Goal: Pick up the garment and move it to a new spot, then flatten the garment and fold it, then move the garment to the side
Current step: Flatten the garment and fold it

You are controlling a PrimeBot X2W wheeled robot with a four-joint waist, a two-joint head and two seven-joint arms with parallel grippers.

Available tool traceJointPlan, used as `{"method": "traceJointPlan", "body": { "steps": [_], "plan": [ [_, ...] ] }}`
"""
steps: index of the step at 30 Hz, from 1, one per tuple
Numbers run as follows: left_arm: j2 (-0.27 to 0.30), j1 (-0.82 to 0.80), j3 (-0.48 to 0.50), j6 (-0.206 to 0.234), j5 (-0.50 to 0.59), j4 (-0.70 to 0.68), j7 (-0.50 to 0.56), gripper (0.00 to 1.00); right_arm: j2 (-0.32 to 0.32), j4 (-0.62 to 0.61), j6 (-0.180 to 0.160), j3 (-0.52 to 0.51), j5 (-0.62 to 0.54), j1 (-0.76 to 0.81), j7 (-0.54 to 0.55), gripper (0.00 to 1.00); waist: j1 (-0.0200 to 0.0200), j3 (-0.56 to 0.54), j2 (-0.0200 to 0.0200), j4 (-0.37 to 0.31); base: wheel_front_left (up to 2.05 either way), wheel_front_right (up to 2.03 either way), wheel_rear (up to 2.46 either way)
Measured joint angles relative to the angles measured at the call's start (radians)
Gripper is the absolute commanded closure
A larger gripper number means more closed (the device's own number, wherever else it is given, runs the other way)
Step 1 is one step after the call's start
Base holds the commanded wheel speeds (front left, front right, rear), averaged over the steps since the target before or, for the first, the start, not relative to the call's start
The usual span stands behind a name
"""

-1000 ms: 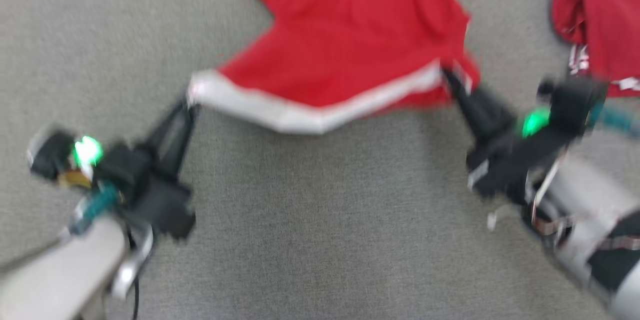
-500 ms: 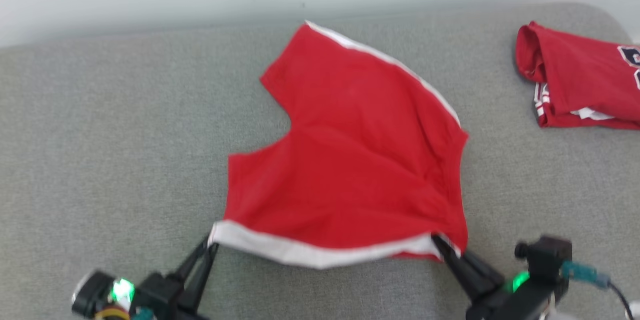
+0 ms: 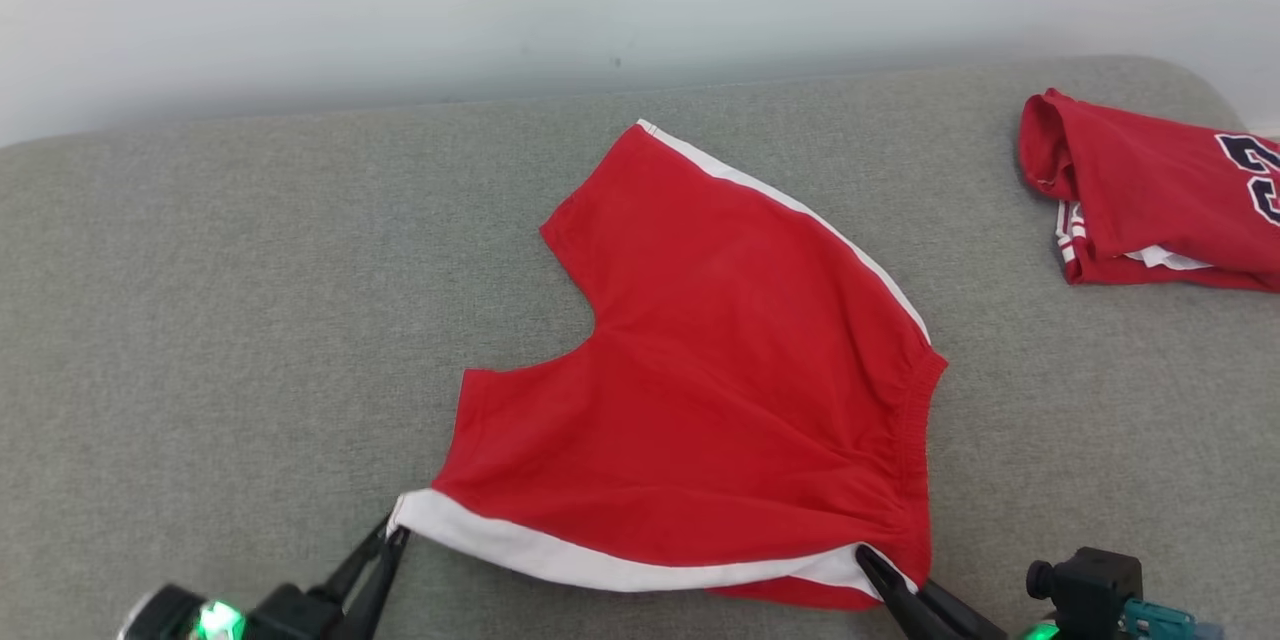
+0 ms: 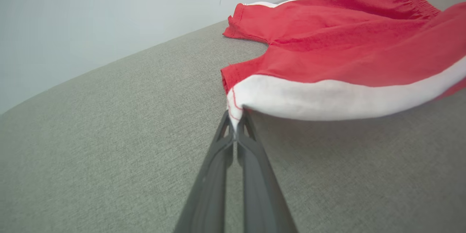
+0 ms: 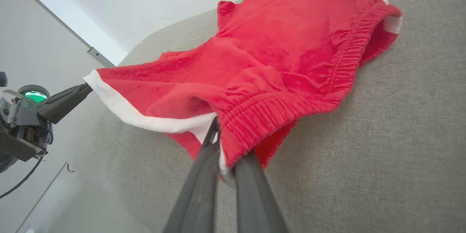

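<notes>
The left gripper (image 3: 393,532) is clamped on the white-striped leg corner of the red shorts (image 3: 720,390), spread on the grey cushion (image 3: 220,320) (near edge lifted), with bare room to their left. The right gripper (image 3: 868,558) pinches the elastic waistband end. A folded red jersey (image 3: 1150,195) lies well apart, far right.

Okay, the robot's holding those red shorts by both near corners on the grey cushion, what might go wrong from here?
The left jaws pinch only the tip of the white corner of the shorts; a firm pull may slip it free. The right jaws grip bunched waistband, so that side may land wrinkled. The folded red jersey lies to the right; sliding that way may disturb it.
</notes>
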Motion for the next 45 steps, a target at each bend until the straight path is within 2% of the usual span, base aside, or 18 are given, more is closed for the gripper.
{"method": "traceJointPlan", "body": {
  "steps": [6, 14, 18, 23, 26, 31, 39, 45],
  "plan": [
    [0.025, -0.108, 0.011, -0.068, 0.051, 0.023, 0.0, 1.0, 0.037, -0.033, 0.0, -0.066, -0.024, -0.002, 0.002, 1.0, 0.0001, 0.004, 0.0, -0.022, 0.0, 0.0, 0.0],
    [0.063, -0.409, 0.0, -0.21, 0.113, 0.095, 0.079, 1.0, 0.103, -0.034, 0.0, -0.145, -0.003, -0.068, -0.017, 1.0, 0.0001, 0.051, 0.0, -0.081, 0.0, 0.0, 0.0],
    [0.085, -0.557, -0.028, -0.251, 0.133, 0.135, 0.131, 1.0, 0.145, -0.006, 0.0, -0.149, 0.001, -0.149, -0.028, 1.0, 0.0002, 0.1, 0.0, -0.118, 0.0, 0.0, 0.0],
    [0.088, -0.745, -0.102, -0.265, 0.139, 0.197, 0.195, 1.0, 0.198, 0.052, 0.0, -0.166, 0.012, -0.253, -0.043, 1.0, 0.0003, 0.176, 0.0001, -0.162, 0.0, 0.0, 0.0],
    [0.095, -0.885, -0.23, -0.267, 0.11, 0.252, 0.217, 1.0, 0.233, 0.098, 0.0, -0.166, 0.004, -0.335, -0.05, 1.0, 0.0004, 0.239, 0.0002, -0.197, 0.0, 0.0, 0.0],
    [0.114, -1.05, -0.352, -0.267, 0.057, 0.34, 0.22, 1.0, 0.27, 0.129, 0.0, -0.166, -0.01, -0.417, -0.055, 1.0, 0.0004, 0.312, 0.0002, -0.24, 0.0, 0.0, 0.0],
    [0.092, -1.227, -0.502, -0.267, -0.009, 0.473, 0.175, 1.0, 0.328, 0.151, 0.0, -0.203, -0.057, -0.473, -0.059, 1.0, 0.0004, 0.405, 0.0002, -0.304, 0.0, 0.0, 0.0],
    [0.06, -1.289, -0.542, -0.267, -0.019, 0.56, 0.116, 1.0, 0.375, 0.163, 0.0, -0.233, -0.111, -0.49, -0.059, 1.0, 0.0003, 0.442, 0.0002, -0.343, 0.0, 0.0, 0.0]
  ]
}}
